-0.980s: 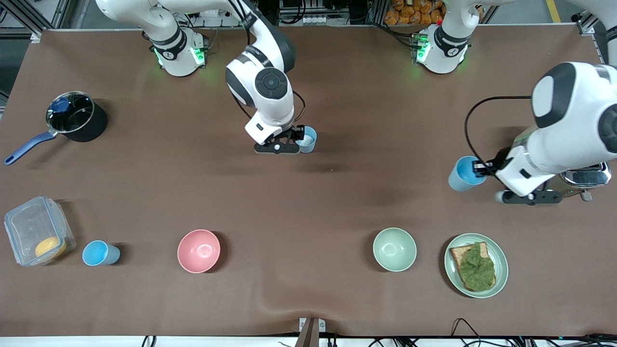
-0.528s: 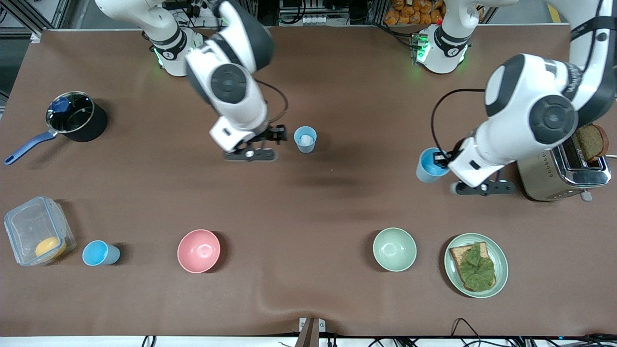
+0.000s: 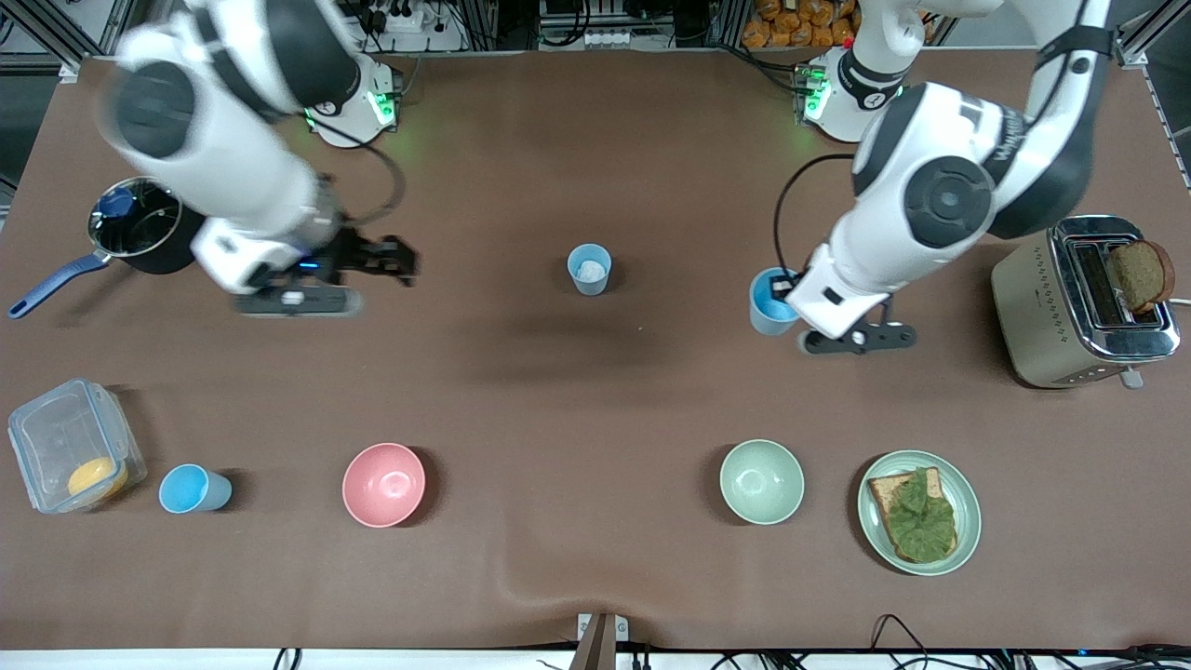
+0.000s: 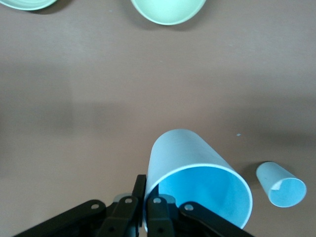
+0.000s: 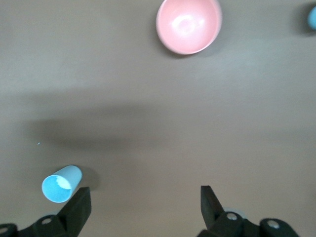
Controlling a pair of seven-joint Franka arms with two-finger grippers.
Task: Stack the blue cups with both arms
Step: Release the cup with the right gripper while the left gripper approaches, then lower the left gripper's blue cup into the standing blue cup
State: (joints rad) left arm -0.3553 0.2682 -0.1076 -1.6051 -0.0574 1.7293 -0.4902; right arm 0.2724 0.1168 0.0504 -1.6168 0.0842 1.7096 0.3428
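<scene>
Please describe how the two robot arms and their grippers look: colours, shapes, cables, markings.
Both arms, the left arm and the right arm, have glossy white rounded shells, black joint bands and dark round joint caps. Their bases glow green. A thin black cable loops near each wrist. The left gripper and the right gripper are black, with two fingers each.

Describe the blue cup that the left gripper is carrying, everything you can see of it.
The carried blue cup is a small tapered, handleless tumbler that looks like plastic, pale blue outside and brighter blue inside, with nothing visible in it. The left gripper is shut on its rim, one finger inside the wall and one outside. It hangs tilted over bare brown table, between the paler cup standing mid-table and the toaster. Nothing else touches it.
</scene>
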